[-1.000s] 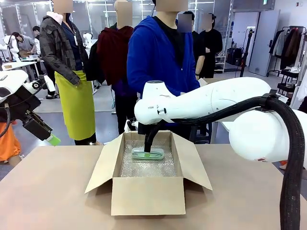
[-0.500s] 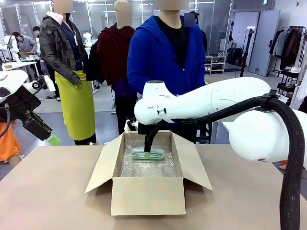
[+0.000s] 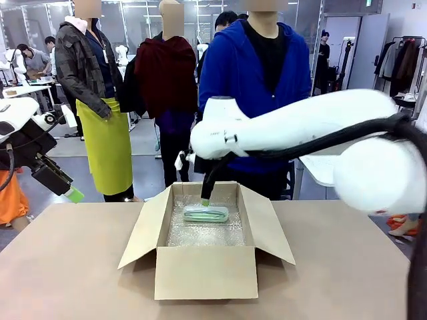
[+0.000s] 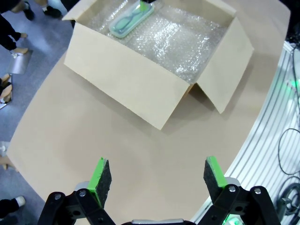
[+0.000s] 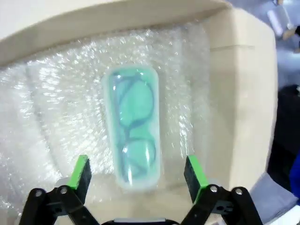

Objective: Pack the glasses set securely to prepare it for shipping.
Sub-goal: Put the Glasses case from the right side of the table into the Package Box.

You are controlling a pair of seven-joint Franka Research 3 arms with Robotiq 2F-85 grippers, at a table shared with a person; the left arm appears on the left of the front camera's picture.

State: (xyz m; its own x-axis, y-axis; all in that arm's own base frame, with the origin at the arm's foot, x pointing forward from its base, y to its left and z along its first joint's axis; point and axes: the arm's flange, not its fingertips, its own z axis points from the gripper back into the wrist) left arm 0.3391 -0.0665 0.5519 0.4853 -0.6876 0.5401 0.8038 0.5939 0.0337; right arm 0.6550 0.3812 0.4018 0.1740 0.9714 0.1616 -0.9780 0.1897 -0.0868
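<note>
Mint case [image 3: 205, 214] lies on bubble wrap [image 3: 200, 235] inside the open box [image 3: 205, 272].

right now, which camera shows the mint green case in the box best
The right wrist view: it looks straight down on the mint green case, glasses visible through its lid. The front view shows it small and side-on; the left wrist view, small at the top edge.

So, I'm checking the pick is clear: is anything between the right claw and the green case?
Nothing visible does. The right claw hangs open right above the green case, which lies uncovered on bubble wrap in the open box, its flaps spread outward.
</note>
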